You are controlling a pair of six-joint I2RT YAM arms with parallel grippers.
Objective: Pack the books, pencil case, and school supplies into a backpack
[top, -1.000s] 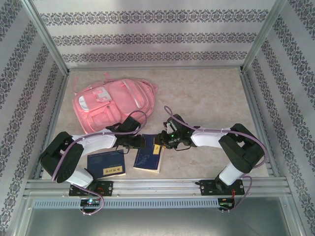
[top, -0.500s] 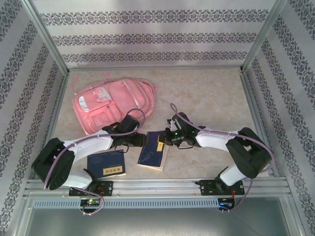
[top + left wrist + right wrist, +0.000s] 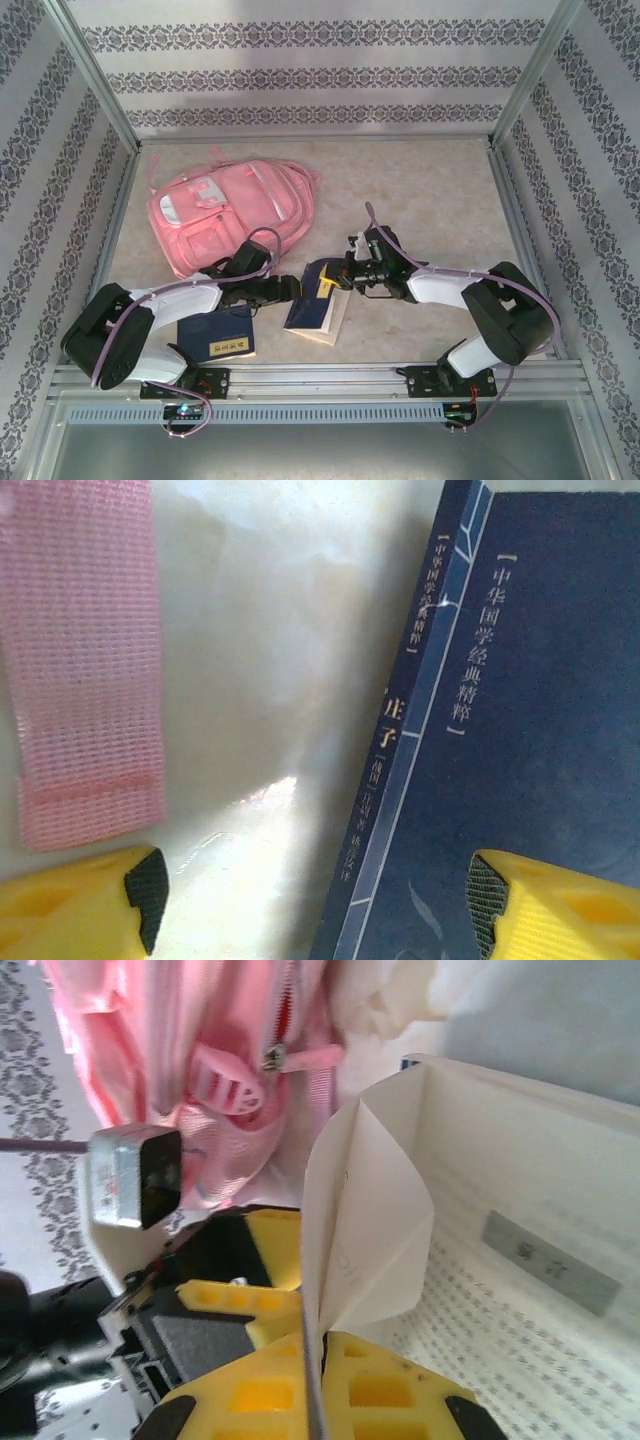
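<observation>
The pink backpack [image 3: 225,215] lies at the far left of the table. One navy book [image 3: 218,342] with a yellow label lies flat near the front edge. A second navy book [image 3: 315,310] sits mid-table with the right edge of its cover raised. My right gripper [image 3: 338,278] is shut on that edge, and in the right wrist view the yellow fingers [image 3: 400,1385] pinch the thin cover with a curled white page [image 3: 365,1230]. My left gripper [image 3: 288,290] stands open just left of this book. Its fingertips [image 3: 560,905] straddle the book's spine [image 3: 400,780].
A pink backpack strap [image 3: 85,660] lies on the tabletop left of the book's spine. The backpack's zipper pull [image 3: 270,1055] hangs close behind the lifted cover. Metal frame rails [image 3: 300,375] run along the near edge, and patterned walls enclose the table.
My left gripper has opened, letting go of the book. The right gripper has shut on the right edge of the book's cover and raised it, shifting the book slightly right.
</observation>
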